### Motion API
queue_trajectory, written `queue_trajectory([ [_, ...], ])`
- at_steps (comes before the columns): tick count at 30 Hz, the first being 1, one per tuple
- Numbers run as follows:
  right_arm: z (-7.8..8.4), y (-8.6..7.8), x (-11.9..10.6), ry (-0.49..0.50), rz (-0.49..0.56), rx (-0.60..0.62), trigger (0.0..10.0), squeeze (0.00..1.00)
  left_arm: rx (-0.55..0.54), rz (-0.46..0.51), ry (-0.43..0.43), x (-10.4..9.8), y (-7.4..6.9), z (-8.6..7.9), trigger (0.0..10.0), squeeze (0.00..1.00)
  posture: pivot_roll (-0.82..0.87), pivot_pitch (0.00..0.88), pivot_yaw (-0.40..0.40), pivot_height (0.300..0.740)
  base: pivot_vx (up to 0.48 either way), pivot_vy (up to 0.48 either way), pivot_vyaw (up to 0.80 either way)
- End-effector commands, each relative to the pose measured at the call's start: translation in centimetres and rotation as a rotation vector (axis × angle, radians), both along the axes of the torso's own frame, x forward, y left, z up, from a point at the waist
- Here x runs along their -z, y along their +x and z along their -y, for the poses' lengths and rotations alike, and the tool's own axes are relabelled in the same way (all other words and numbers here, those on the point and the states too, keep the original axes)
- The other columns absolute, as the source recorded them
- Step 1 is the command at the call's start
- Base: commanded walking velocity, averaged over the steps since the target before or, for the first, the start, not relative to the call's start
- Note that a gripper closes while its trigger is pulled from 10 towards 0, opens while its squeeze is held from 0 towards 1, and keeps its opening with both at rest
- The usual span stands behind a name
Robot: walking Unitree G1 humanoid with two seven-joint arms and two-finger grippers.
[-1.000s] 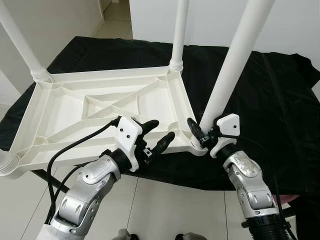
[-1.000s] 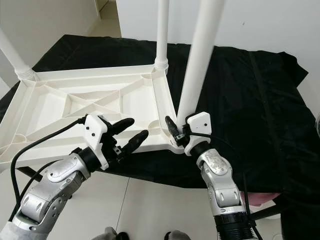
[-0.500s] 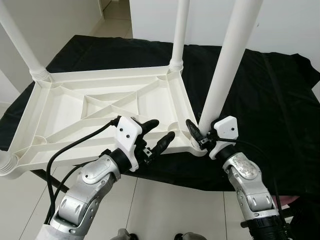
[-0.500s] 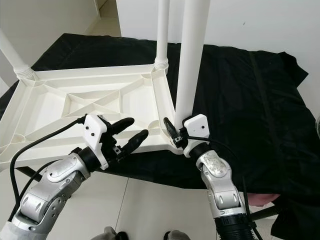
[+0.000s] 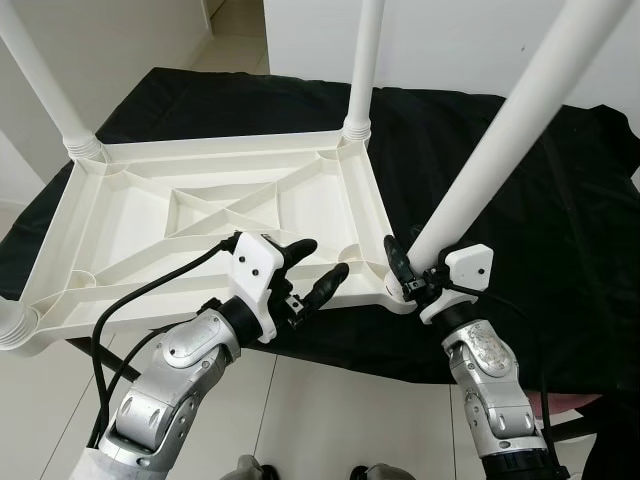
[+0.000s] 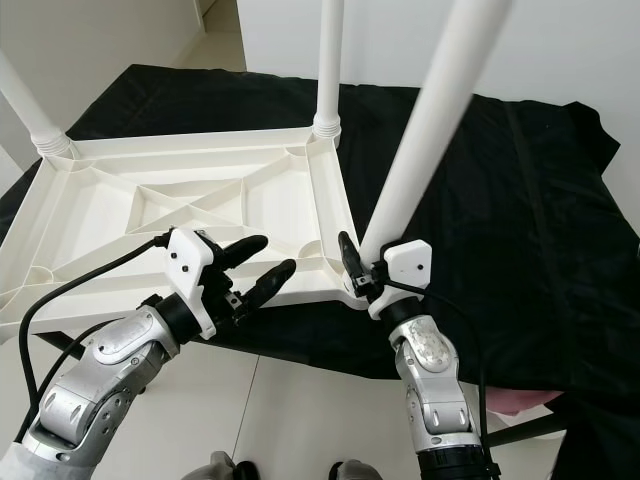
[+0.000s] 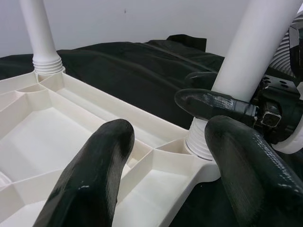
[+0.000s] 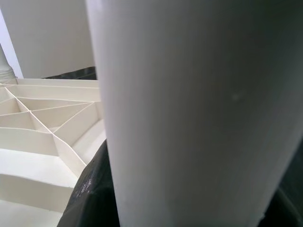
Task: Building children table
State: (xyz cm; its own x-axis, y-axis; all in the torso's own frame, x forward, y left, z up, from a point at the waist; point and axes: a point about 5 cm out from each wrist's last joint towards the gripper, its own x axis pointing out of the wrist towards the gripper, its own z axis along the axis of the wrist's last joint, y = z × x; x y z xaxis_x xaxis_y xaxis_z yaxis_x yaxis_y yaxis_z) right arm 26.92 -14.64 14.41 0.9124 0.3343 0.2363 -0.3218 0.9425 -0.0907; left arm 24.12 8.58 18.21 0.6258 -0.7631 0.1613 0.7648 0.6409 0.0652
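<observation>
The white plastic table top (image 5: 180, 215) lies upside down on a black cloth, ribs facing up. Round white legs stand at its far left corner (image 5: 45, 85), far right corner (image 5: 362, 60) and near left corner (image 5: 12, 330). A fourth white leg (image 5: 505, 135) leans to the right with its foot at the near right corner socket (image 7: 201, 142). My right gripper (image 5: 412, 278) is shut on this leg just above the socket. My left gripper (image 5: 312, 268) hovers open over the top's near edge, left of that corner, holding nothing.
The black cloth (image 5: 560, 200) covers the support under the top and spreads to the right. White tiled floor (image 5: 320, 410) lies in front, a white wall (image 5: 450, 40) stands behind, and a doorway opens at the far left.
The leg in my right gripper has tilted from nearly upright to leaning right, and the right wrist has shifted slightly right with it. The left gripper has stayed put.
</observation>
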Motion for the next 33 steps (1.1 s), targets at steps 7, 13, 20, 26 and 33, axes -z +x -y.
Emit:
queue_trajectory([
  [7,0.6,0.1,4.9,-0.118,-0.287,0.033,10.0,0.0,0.056,0.012,0.014,-0.2,-0.3,0.2,10.0,0.0,-0.06,0.103,0.065,0.74,0.0,0.0,0.0],
  [13,0.4,0.4,5.1,-0.164,-0.344,-0.012,10.0,0.0,0.056,0.012,0.014,-0.1,-0.4,0.2,10.0,0.0,-0.07,0.099,0.061,0.74,0.0,0.0,0.0],
  [20,0.8,0.9,4.9,-0.164,-0.38,-0.032,10.0,0.0,0.059,0.012,0.013,-0.1,-0.4,0.3,10.0,0.0,-0.07,0.095,0.059,0.74,0.0,0.0,0.0],
  [26,1.6,1.4,4.6,-0.137,-0.403,-0.014,10.0,0.0,0.063,0.013,0.014,-0.1,-0.5,0.4,10.0,0.0,-0.07,0.09,0.056,0.74,0.0,0.0,0.0],
  [33,1.6,1.1,3.9,0.005,-0.317,0.046,10.0,0.0,0.064,0.018,0.015,-0.2,-0.5,0.5,10.0,0.0,-0.07,0.094,0.05,0.74,0.0,0.0,0.0],
])
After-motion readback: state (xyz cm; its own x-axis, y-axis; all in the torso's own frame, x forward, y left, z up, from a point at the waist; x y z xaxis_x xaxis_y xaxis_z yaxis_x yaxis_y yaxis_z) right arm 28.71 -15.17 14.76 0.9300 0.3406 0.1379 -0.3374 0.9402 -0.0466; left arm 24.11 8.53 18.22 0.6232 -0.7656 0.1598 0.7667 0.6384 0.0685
